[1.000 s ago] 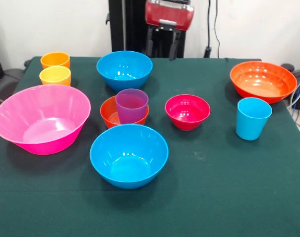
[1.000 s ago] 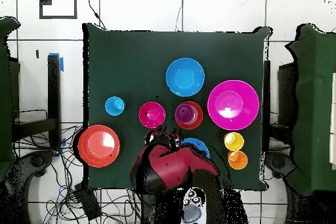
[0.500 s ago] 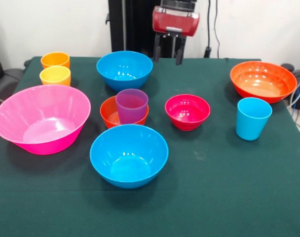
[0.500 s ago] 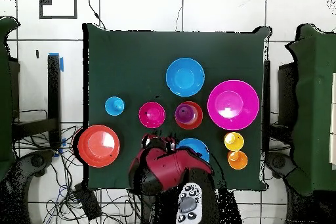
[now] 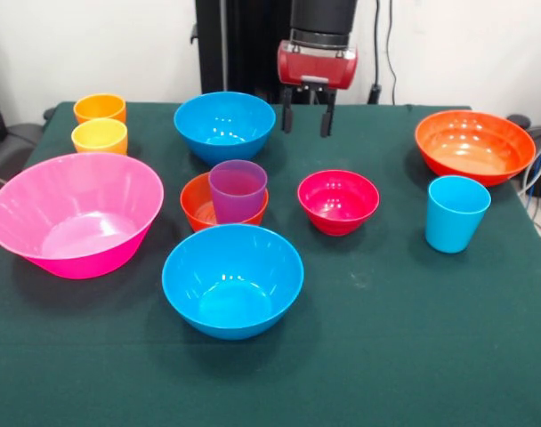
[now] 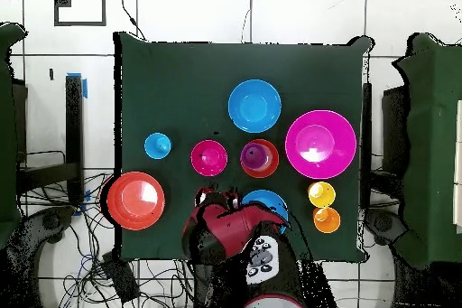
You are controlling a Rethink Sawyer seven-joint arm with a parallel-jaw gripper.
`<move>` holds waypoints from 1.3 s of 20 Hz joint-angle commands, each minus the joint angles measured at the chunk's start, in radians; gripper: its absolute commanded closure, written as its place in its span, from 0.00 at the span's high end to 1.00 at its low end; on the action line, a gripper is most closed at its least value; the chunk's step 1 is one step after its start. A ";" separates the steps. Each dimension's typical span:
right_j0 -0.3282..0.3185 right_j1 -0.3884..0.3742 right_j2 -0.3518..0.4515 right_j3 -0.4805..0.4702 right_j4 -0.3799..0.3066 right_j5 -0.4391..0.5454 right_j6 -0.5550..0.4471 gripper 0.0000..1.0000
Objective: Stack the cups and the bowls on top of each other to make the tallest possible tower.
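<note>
Hanging above the far side of the desk point(image 5: 386, 356) in the front view, the tool point(image 5: 307, 121) has its two dark fingers point(image 5: 287, 119) apart and pointing down, with nothing between them. It sits just beside the far blue bowl point(image 5: 224, 124), toward the wide orange-red bowl point(image 5: 474, 145), and clear of both. In the overhead view the red arm body covers part of that blue bowl.

Nothing is stacked into a tower. The one nested pair is the purple cup point(image 5: 238, 189), which stands upright inside the small orange bowl point(image 5: 197, 203) near the middle of the desk. Just beside that pair sits the small magenta-red bowl point(image 5: 338, 201), apart from it. The near blue bowl point(image 5: 232, 278) rests in front of the orange bowl, close to it. The large pink bowl point(image 5: 75, 213) sits flat at one side of the desk. Behind it, the yellow cup point(image 5: 100, 136) and the orange cup point(image 5: 100, 108) stand close together at the far corner. On the opposite side, the light blue cup point(image 5: 456, 213) stands upright just in front of the wide orange-red bowl, which lies near the desk's edge.

All bowls lie open side up.
</note>
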 commanded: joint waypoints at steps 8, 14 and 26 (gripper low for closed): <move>-0.004 0.007 0.127 -0.041 0.080 0.003 0.102 1.00; -0.007 -0.010 0.145 -0.055 0.109 0.057 0.080 1.00; 0.043 0.058 0.089 -0.160 0.192 0.130 0.068 1.00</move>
